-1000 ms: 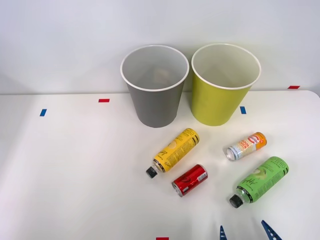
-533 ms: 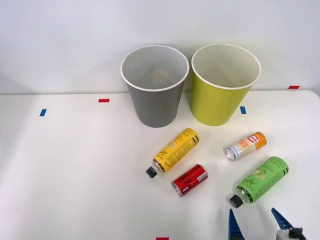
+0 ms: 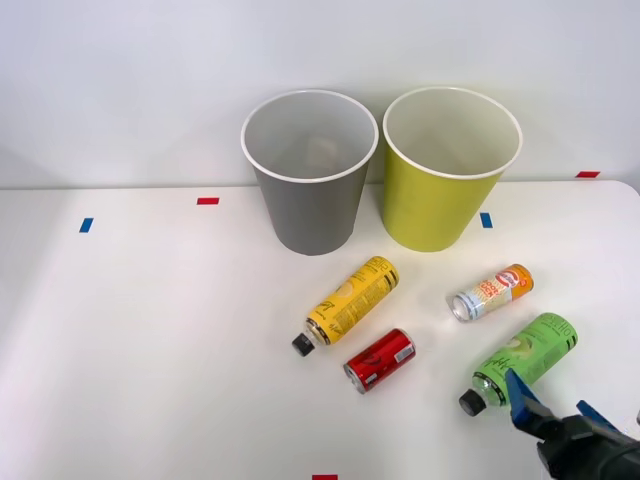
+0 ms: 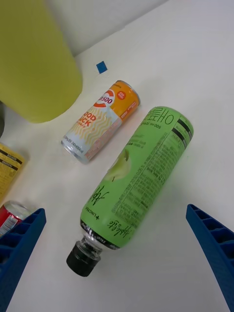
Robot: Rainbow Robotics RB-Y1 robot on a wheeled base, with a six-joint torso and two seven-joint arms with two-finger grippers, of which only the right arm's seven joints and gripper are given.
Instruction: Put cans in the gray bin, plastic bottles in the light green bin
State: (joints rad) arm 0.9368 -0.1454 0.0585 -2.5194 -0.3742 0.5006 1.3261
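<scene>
The gray bin (image 3: pixel 310 205) and the light green bin (image 3: pixel 435 205) (image 4: pixel 34 68) stand upright side by side at the back of the table. In front of them lie a yellow-label bottle (image 3: pixel 350 300) (image 4: pixel 7 168), a red can (image 3: pixel 380 360) (image 4: pixel 10 213), an orange-and-white can (image 3: pixel 490 292) (image 4: pixel 100 122) and a green-label bottle (image 3: pixel 528 355) (image 4: pixel 139 175). My right gripper (image 3: pixel 555 405) (image 4: pixel 114 209) is open, just above the near end of the green bottle, its fingers both to the right of the black cap (image 4: pixel 84 257). It holds nothing.
Small tape marks dot the white table: blue (image 3: pixel 86 225), red (image 3: pixel 207 201), blue (image 3: pixel 486 220) (image 4: pixel 101 67), red (image 3: pixel 587 174) and red (image 3: pixel 324 477). The table's right edge lies well beyond the green bottle. A white wall stands behind the bins.
My right gripper has come further in from the bottom right, from fingertips at the frame edge to over the green bottle's cap end. The cans, bottles and bins have not moved.
</scene>
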